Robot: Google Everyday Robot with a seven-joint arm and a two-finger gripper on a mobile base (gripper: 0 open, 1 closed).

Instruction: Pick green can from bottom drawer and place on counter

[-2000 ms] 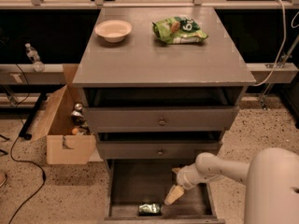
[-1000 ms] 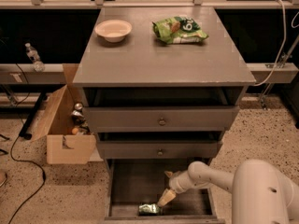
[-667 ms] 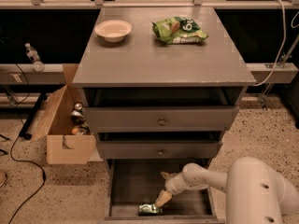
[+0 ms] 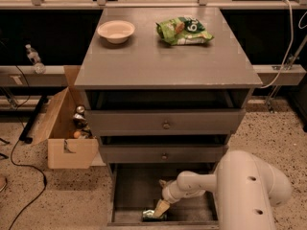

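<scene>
The green can [image 4: 153, 215] lies on its side near the front edge of the open bottom drawer [image 4: 129, 190], a shallow grey tray pulled out under the cabinet. My gripper [image 4: 160, 208] reaches down into the drawer from the right and its pale fingertips are right at the can, just above and to its right. The counter [image 4: 163, 56] is the broad grey top of the cabinet, well above the gripper.
A pale bowl [image 4: 116, 31] and a green snack bag [image 4: 183, 30] sit at the back of the counter. Two knobbed drawers [image 4: 165, 123] overhang the bottom drawer. An open cardboard box [image 4: 67, 128] with items stands on the floor to the left. My white arm [image 4: 244, 190] fills the lower right.
My gripper has moved left and lower inside the bottom drawer, closing in on the green can. The can has not moved.
</scene>
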